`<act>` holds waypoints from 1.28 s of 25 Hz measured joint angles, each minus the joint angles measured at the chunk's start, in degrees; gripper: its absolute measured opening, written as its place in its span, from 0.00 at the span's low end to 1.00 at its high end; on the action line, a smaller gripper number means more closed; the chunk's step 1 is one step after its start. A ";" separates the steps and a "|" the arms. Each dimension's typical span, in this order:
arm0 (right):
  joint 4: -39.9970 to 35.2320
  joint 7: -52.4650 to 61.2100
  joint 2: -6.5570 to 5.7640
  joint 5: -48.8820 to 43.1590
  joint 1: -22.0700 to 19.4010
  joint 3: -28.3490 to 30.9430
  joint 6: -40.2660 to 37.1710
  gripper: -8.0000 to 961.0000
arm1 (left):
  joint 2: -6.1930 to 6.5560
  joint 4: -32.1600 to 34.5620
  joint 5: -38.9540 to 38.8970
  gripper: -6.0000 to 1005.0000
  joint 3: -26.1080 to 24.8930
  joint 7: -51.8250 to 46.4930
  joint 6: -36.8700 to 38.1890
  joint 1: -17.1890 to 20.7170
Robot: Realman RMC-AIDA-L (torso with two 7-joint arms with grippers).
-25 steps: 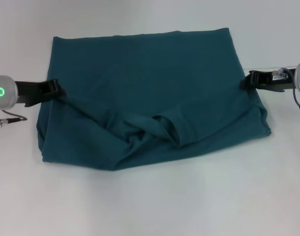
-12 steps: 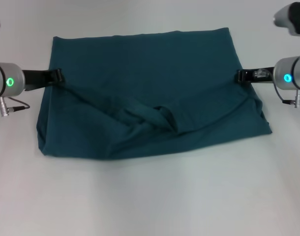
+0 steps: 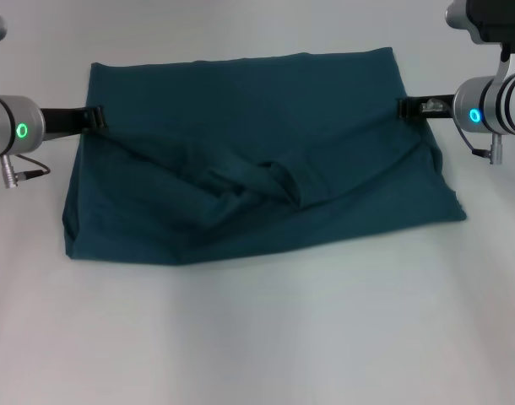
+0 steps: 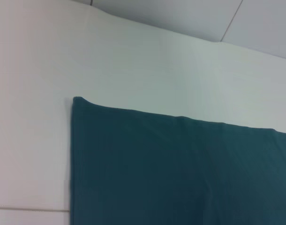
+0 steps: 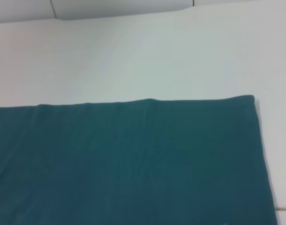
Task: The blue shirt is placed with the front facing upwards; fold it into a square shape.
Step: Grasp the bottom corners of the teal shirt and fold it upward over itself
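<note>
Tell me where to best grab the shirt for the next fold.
Probably the two side edges of the shirt, where the left gripper and right gripper sit now, coming in slanted downward from each side. The far part lies flat; the near part is bunched.

A plain white table [image 3: 257, 337] fills the head view, evenly lit, with soft shadows only. In the left wrist view its far edge meets a pale wall [image 4: 180, 14] crossed by a thin dark seam, and a faint line runs across the tabletop. The right wrist view shows the same pale wall [image 5: 110, 7] with seams beyond the table.
</note>
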 joint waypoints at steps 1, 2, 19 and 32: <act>-0.04 0.01 0.00 0.00 0.01 0.00 0.20 0.04 | -0.01 0.00 -0.04 0.10 0.02 0.12 -0.30 -0.01; -0.04 0.01 0.00 -0.01 0.02 -0.01 0.47 0.04 | -0.04 0.00 -0.05 0.10 0.04 0.17 -0.67 -0.05; 1.12 -0.38 0.32 -0.25 0.65 0.04 4.55 0.04 | -1.14 -0.88 0.77 0.11 0.15 -0.02 -7.02 -0.52; 3.75 -2.39 0.79 -1.88 1.56 -5.20 4.15 0.04 | -3.36 -2.17 0.65 0.11 5.93 1.83 -10.19 0.06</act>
